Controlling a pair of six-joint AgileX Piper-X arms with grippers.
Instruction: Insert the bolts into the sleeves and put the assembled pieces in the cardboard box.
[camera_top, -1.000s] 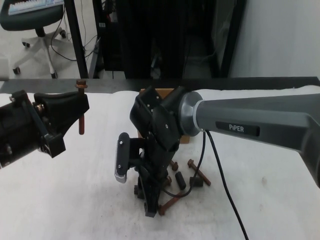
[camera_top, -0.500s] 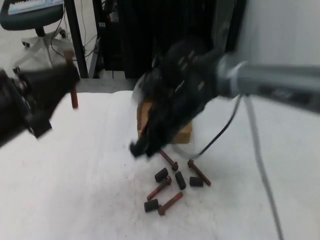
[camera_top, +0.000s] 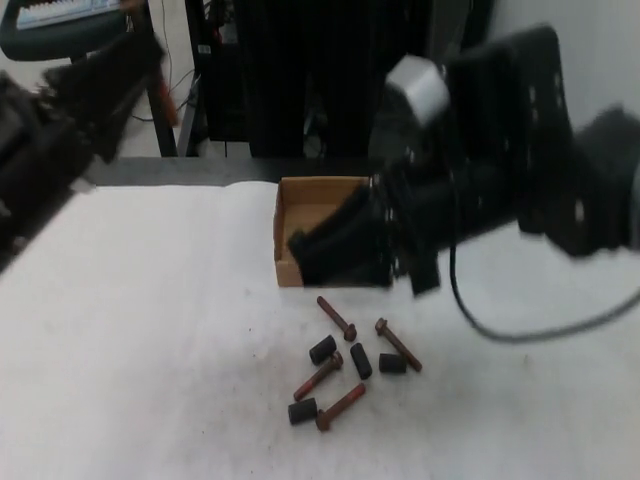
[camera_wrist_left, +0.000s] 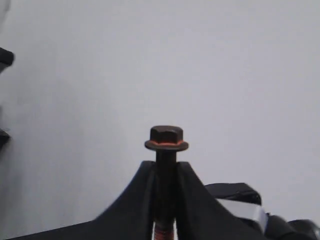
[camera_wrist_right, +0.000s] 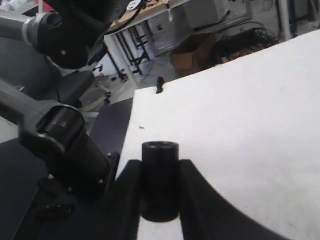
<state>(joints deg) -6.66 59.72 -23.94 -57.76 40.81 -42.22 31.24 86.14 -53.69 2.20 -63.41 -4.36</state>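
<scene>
My left gripper (camera_wrist_left: 166, 167) is shut on a rusty red bolt (camera_wrist_left: 166, 138), which stands head-up between the fingers against a pale wall. My right gripper (camera_wrist_right: 160, 172) is shut on a black sleeve (camera_wrist_right: 160, 187), its open end facing the camera. In the high view the left arm (camera_top: 75, 110) is raised at the far left. The right gripper (camera_top: 338, 247) hangs by the front of the cardboard box (camera_top: 300, 205). Several loose bolts (camera_top: 336, 317) and black sleeves (camera_top: 322, 349) lie on the white cloth in front of the box.
The right arm's cable (camera_top: 500, 325) droops over the cloth at the right. The left arm's black body (camera_wrist_right: 60, 140) looms close beside the held sleeve in the right wrist view. The table's dark back edge (camera_top: 180, 170) runs behind the box; open cloth lies left.
The right gripper has risen off the pile with a sleeve and swung up and to the right. The left arm has lifted up and to the left with its bolt.
</scene>
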